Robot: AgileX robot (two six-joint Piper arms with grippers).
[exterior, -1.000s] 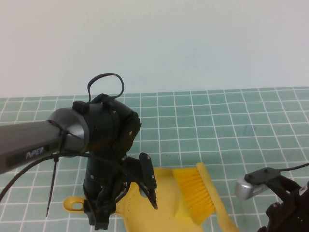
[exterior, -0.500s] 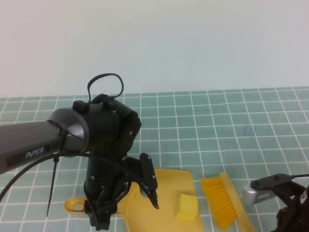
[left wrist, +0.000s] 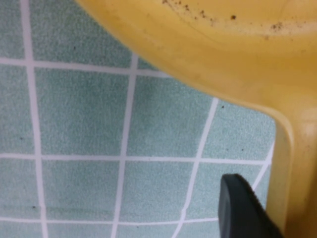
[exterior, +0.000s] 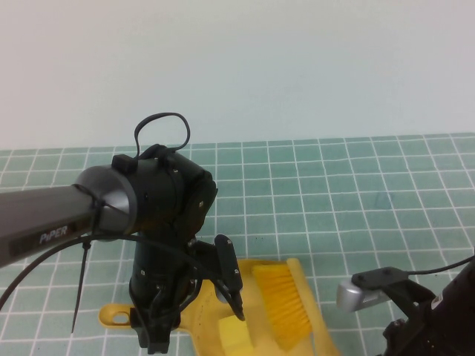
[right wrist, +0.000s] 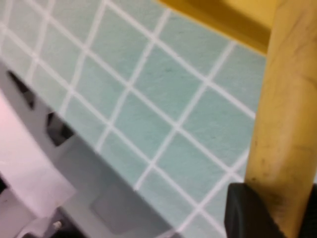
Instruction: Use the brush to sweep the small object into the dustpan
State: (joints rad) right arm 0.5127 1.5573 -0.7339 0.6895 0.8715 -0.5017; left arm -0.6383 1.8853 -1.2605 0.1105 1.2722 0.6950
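The yellow dustpan (exterior: pixel 256 276) is held with its handle raised off the green grid mat, its handle end with the hole (exterior: pixel 115 317) pointing left. My left gripper (exterior: pixel 159 335) is shut on that handle (left wrist: pixel 297 168), one dark finger (left wrist: pixel 242 208) showing beside it. The small pale yellow cube (exterior: pixel 237 334) lies inside the pan. The brush (exterior: pixel 282 305) has its orange-yellow bristles on the pan, a little to the right of the cube. My right gripper (exterior: pixel 404 343) at the lower right is shut on the brush handle (right wrist: pixel 287 99), with a finger (right wrist: pixel 250 213) pressed to it.
The green gridded mat (exterior: pixel 356 193) stretches back to a white wall. My left arm (exterior: pixel 96 215) fills the left foreground. In the right wrist view the mat's edge and grey robot structure (right wrist: pixel 74 193) show beyond the handle.
The brush drew back to the right, uncovering the cube on the pan, then swept left again. The cube has been pushed leftward, deeper into the dustpan. The left arm stayed still.
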